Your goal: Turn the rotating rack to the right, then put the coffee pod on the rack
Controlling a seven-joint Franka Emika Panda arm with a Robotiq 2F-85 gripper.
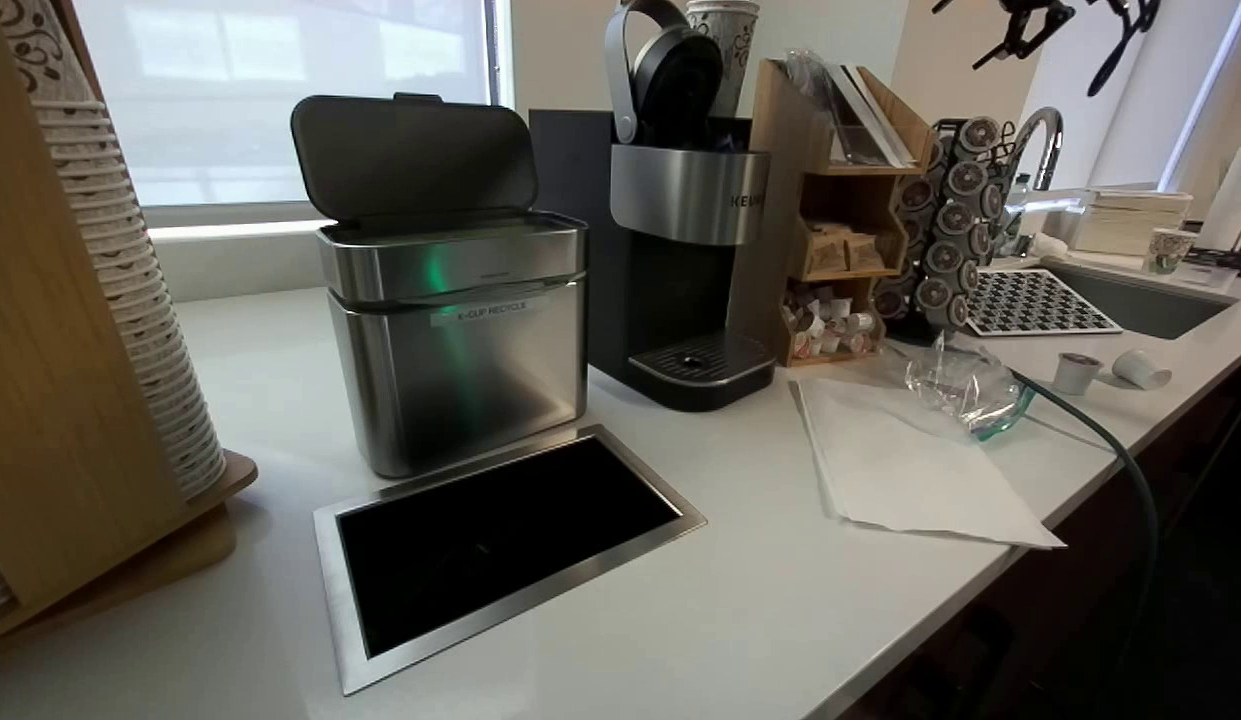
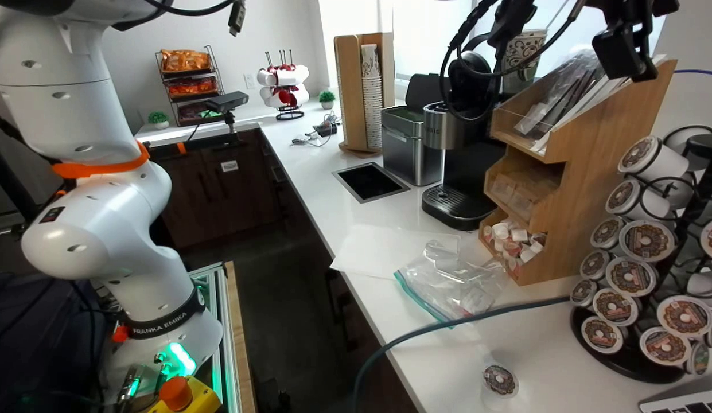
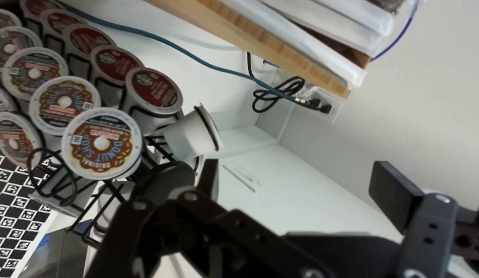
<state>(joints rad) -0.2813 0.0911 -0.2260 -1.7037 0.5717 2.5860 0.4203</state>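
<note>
The rotating rack is a dark wire tower filled with round pods. Its black base shows in an exterior view, its black top cap in an exterior view, and its top in the wrist view beside my left finger. An empty wire ring shows on the rack. A loose coffee pod stands upright on the counter, also seen in an exterior view. Another loose pod lies on its side. My gripper is open and empty, above the rack's height; it shows high in an exterior view.
A wooden organiser stands next to the rack. A coffee machine and a steel bin stand beyond it. A plastic bag, paper and a cable lie on the counter. A checkered board lies by the sink.
</note>
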